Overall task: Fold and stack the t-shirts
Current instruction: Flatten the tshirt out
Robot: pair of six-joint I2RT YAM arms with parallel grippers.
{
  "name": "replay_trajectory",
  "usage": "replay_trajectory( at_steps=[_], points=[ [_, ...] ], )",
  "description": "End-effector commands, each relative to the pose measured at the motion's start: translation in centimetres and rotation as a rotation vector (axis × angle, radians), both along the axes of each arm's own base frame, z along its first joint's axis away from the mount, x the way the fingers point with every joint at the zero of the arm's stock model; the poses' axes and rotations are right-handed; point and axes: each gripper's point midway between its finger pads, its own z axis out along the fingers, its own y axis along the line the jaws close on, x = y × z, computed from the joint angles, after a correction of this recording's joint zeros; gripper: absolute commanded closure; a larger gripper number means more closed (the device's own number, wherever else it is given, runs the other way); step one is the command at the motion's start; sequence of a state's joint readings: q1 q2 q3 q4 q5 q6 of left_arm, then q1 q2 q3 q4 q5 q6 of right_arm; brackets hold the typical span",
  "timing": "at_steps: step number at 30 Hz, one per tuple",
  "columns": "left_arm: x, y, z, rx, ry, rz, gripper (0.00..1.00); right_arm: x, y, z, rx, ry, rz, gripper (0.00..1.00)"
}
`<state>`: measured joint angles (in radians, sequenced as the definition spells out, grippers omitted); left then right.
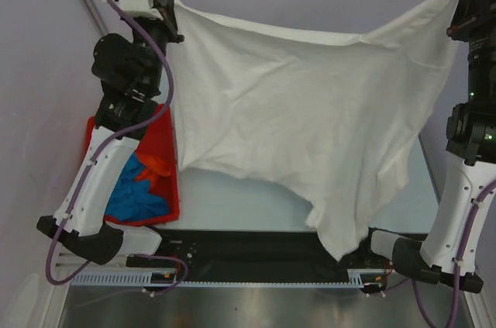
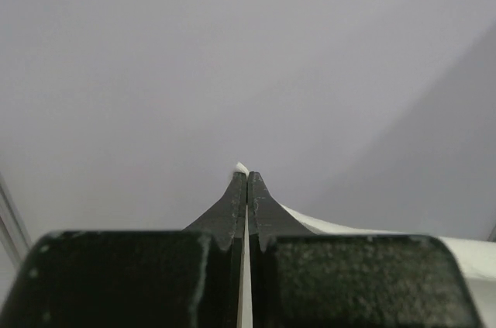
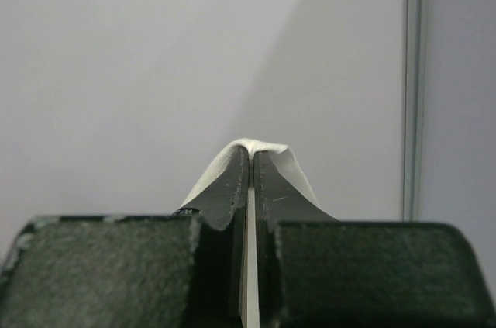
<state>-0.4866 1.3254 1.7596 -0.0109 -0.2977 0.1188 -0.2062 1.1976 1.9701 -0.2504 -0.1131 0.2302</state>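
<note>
By the tabletop's (image 1: 232,198) left edge, a red bin (image 1: 164,142) holds a blue t-shirt (image 1: 133,192) and an orange t-shirt (image 1: 155,167). Above, the white t-shirt (image 1: 310,111) hangs spread, its upper corners clamped in the left jaws and right jaws.

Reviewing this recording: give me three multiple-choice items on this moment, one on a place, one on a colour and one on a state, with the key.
1. The red bin sits:
A. on the robot's left side
B. on the robot's right side
C. in the middle, under the cloth

2. The t-shirt stretched between the left gripper and the right gripper is:
A. blue
B. white
C. orange

3. The left gripper is:
A. open and empty
B. shut on the t-shirt
C. open inside the red bin

Key:
1 A: the top view shows it at the left.
2 B: the spread cloth is white.
3 B: its wrist view shows the jaws closed with white cloth pinched at the tip.
</note>
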Motion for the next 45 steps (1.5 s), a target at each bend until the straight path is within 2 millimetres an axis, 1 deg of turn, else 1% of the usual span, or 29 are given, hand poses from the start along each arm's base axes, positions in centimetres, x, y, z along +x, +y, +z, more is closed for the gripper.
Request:
replay_trajectory(
  at_steps=[1,4,6,7,10,11,13,14,18,21,22,23,25,27,28,29,31,32,33,35,36,38,39,40,41,42,43,44,45],
  points=[
    [-8.1,4.0,9.9,-0.188,-0.267,-0.051,1.0,-7.8,1.1,5.7,-0.068,-0.22,-0.038,1.0],
    [-10.5,5.0,10.5,-0.204,-0.288,-0.066,1.0,-10.1,1.6,6.1,-0.073,-0.244,-0.042,1.0],
    [-11.6,5.5,10.3,-0.21,-0.284,-0.069,1.0,-12.4,2.0,6.5,-0.074,-0.271,-0.041,1.0],
    [-13.5,6.4,10.8,-0.227,-0.308,-0.075,0.99,-13.3,2.3,6.7,-0.076,-0.282,-0.04,1.0],
    [-15.8,7.3,10.7,-0.25,-0.317,-0.097,1.0,-17.1,3.0,7.3,-0.079,-0.326,-0.04,1.0],
    [-17.9,8.2,11.4,-0.265,-0.353,-0.106,1.0,-18.0,3.1,7.4,-0.079,-0.333,-0.043,1.0],
    [-19.6,8.8,11.0,-0.264,-0.346,-0.122,1.0,-21.0,3.9,7.9,-0.084,-0.379,-0.036,1.0],
    [-21.8,9.8,11.3,-0.272,-0.37,-0.126,1.0,-22.0,4.0,7.9,-0.083,-0.389,-0.035,1.0],
    [-26.8,11.8,12.2,-0.289,-0.433,-0.151,1.0,-27.0,5.1,8.9,-0.082,-0.47,-0.022,1.0],
    [-29.1,12.7,13.0,-0.295,-0.465,-0.163,1.0,-28.6,5.4,9.3,-0.088,-0.493,-0.02,1.0],
    [-29.3,12.8,13.1,-0.296,-0.468,-0.163,1.0,-29.5,5.6,9.7,-0.092,-0.511,-0.016,1.0],
    [-29.2,12.6,13.2,-0.293,-0.473,-0.167,1.0,-29.1,5.5,9.6,-0.09,-0.502,-0.017,1.0],
    [-27.6,11.9,12.8,-0.285,-0.443,-0.165,1.0,-28.1,5.2,9.3,-0.086,-0.482,-0.021,1.0],
    [-24.8,10.3,11.7,-0.262,-0.392,-0.172,1.0,-24.9,4.6,8.2,-0.078,-0.417,-0.019,1.0],
    [-22.5,9.1,10.9,-0.246,-0.351,-0.174,1.0,-22.1,4.0,7.0,-0.073,-0.36,-0.023,1.0],
    [-21.3,8.4,10.4,-0.242,-0.342,-0.179,1.0,-20.6,3.7,6.2,-0.067,-0.331,-0.022,1.0],
    [-15.8,5.7,6.8,-0.198,-0.231,-0.175,1.0,-17.7,3.1,4.5,-0.065,-0.286,-0.03,1.0],
    [-14.5,5.0,6.1,-0.194,-0.223,-0.174,1.0,-14.1,2.5,1.9,-0.054,-0.202,-0.034,1.0],
    [-11.9,3.9,3.6,-0.175,-0.166,-0.164,1.0,-12.2,2.1,0.2,-0.048,-0.159,-0.035,1.0],
    [-8.3,2.5,1.0,-0.157,-0.118,-0.144,1.0,-8.9,1.5,-2.0,-0.042,-0.118,-0.037,1.0],
    [-6.2,1.6,-1.8,-0.136,-0.064,-0.131,1.0,-5.2,0.7,-6.1,-0.026,-0.015,-0.04,1.0],
    [-3.4,0.9,-4.2,-0.116,-0.038,-0.098,1.0,-1.5,0.0,-9.4,-0.015,0.039,-0.043,1.0],
    [-0.5,-0.2,-7.9,-0.083,0.036,-0.086,1.0,1.0,-0.4,-13.1,0.003,0.12,-0.039,1.0],
    [1.1,-0.5,-9.7,-0.074,0.068,-0.073,1.0,3.3,-0.9,-15.4,0.012,0.167,-0.037,1.0],
    [2.5,-0.8,-10.8,-0.075,0.074,-0.07,1.0,4.6,-1.1,-16.4,0.011,0.171,-0.035,1.0],
    [5.2,-1.7,-15.0,-0.049,0.152,-0.062,1.0,6.1,-1.5,-18.2,0.021,0.203,-0.036,1.0],
    [6.7,-1.7,-16.9,-0.048,0.179,-0.051,1.0,8.4,-2.0,-21.1,0.038,0.259,-0.031,1.0],
    [8.0,-1.9,-18.0,-0.056,0.177,-0.046,1.0,9.6,-2.3,-22.7,0.046,0.289,-0.029,1.0],
    [11.1,-2.1,-22.8,-0.054,0.268,-0.029,1.0,10.7,-2.7,-24.2,0.056,0.311,-0.04,1.0]
  ],
)
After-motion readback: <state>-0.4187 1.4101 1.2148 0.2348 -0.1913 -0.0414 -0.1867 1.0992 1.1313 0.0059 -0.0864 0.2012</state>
